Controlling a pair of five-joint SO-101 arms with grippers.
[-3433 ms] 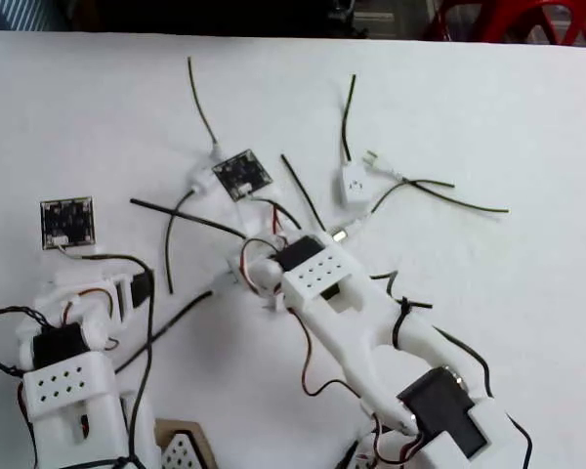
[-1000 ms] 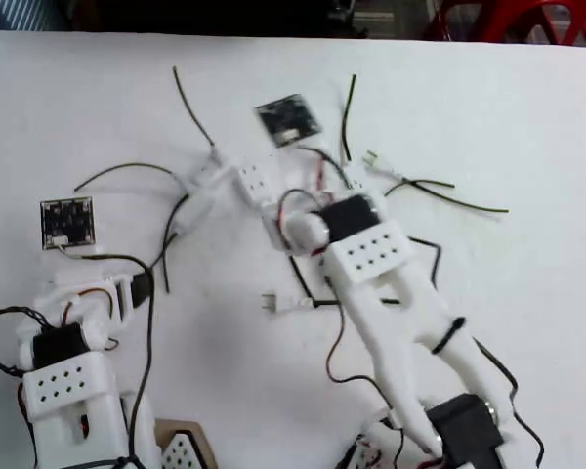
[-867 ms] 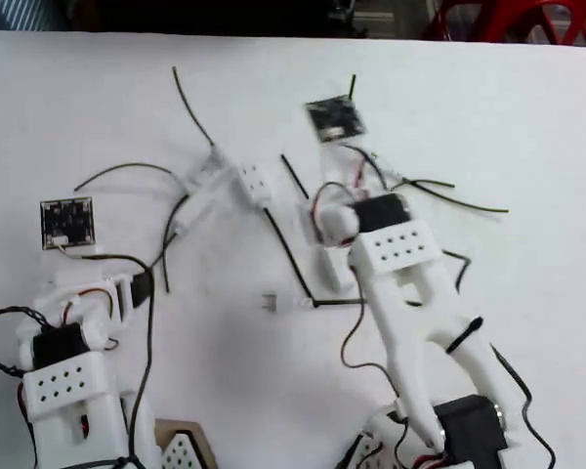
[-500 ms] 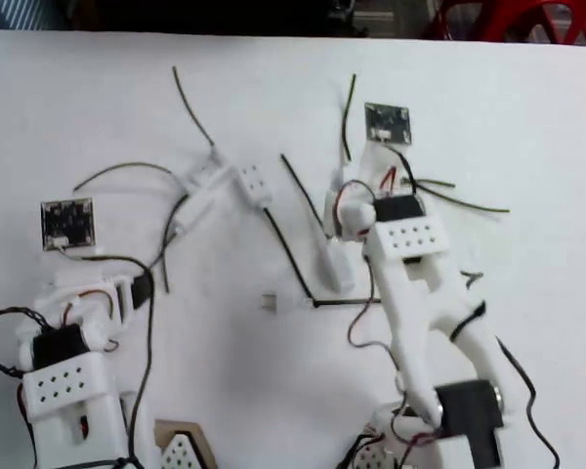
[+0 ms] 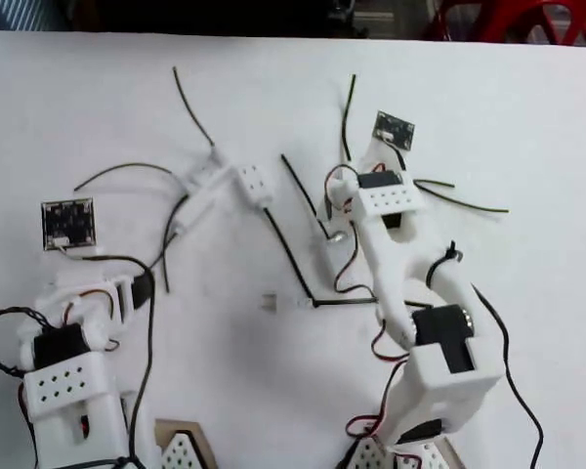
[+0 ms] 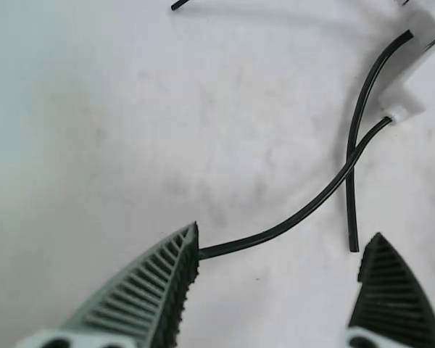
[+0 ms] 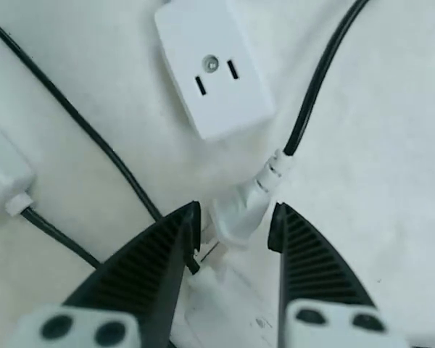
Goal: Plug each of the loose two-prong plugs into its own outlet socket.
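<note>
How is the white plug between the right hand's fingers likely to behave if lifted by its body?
Probably light: the white plug looks like small moulded plastic. Its thin black cord curves loosely, so it should trail floppily and tug little. The rounded body may twist between the ribbed fingers of the right hand.

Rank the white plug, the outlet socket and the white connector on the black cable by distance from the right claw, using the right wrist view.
1. white plug, in the gap of the right claw.
2. outlet socket, just beyond the claw, slots showing.
3. white connector, farther off to one side, partly cut off.
</note>
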